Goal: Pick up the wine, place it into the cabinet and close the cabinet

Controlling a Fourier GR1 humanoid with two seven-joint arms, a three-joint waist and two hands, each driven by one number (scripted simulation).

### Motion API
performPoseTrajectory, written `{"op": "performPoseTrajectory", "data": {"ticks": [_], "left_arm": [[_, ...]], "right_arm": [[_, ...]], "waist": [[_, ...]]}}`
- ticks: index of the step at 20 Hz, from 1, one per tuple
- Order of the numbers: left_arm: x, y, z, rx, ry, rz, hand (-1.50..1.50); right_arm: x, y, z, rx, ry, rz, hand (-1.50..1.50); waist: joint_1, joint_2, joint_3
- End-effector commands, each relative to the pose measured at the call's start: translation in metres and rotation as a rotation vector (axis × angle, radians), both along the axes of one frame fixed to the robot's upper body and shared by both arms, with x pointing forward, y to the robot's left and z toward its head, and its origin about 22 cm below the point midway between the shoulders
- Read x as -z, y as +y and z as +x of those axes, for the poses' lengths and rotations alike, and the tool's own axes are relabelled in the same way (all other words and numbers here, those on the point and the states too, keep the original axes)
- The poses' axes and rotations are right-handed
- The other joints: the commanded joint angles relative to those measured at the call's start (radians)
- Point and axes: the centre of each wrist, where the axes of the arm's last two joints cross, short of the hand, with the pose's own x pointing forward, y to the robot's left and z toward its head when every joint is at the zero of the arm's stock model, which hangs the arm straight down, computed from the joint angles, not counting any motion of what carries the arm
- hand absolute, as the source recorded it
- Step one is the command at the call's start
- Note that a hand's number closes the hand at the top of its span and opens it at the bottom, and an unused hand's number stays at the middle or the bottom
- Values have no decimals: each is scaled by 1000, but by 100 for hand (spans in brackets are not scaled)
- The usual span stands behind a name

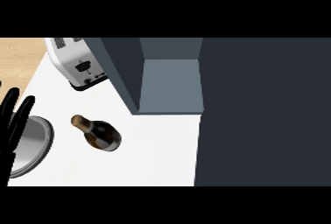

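At the far left edge one robot hand (14, 127) shows, the robot's left, black, with its fingers straight and apart, pointing up the view. It holds nothing and rests there, its lower part running down along the edge, where it is cut off. The right robot hand does not show at all.

Just beside and partly under those fingers lies one round silver plate (35, 146); its left part is hidden by the hand and the view's edge, so only its right curve is plain.

Above it, near the upper left, stands one white toaster (77, 65) with a black lever on its side. Its top is cut off by the upper edge. A strip of light wooden floor (19, 57) shows to its left, beyond the corner of the white table (149, 148).

Next comes the single wine bottle (98, 133), standing on the table between the plate and the cabinet, apart from both. Seen from steeply above, it shows its brown foil neck slanting to the upper left and its dark body with a pale label band; what the label says cannot be made out.

To the right is one dark grey cabinet (262, 113), filling the right part of the view. Its door (116, 74) stands open, its broad dark face filling the right of the view, and beside it a paler grey inner shelf (171, 85) shows with nothing on it.
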Motion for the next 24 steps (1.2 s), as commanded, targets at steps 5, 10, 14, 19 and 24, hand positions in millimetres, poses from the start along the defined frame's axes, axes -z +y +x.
{"op": "performPoseTrajectory", "data": {"ticks": [5,10,14,19,24], "left_arm": [[-27,1,-28,27,-41,-23,-150],[-37,-1,-28,9,-27,-35,-150],[-37,2,-34,-36,-44,-41,-150],[-39,8,-31,-62,-78,-25,-150],[-35,15,-25,-115,-77,-8,-150]], "right_arm": [[-37,8,-36,-22,-51,50,-150],[-50,7,-48,-33,-51,38,-150],[-48,13,-44,-21,-59,77,-150],[-47,2,-45,-28,-65,27,-150],[-46,10,-41,-21,-59,56,-150]], "waist": [[1,-1,0],[-1,-5,-1],[3,-7,-1],[-3,-7,0],[3,-2,-1]]}}
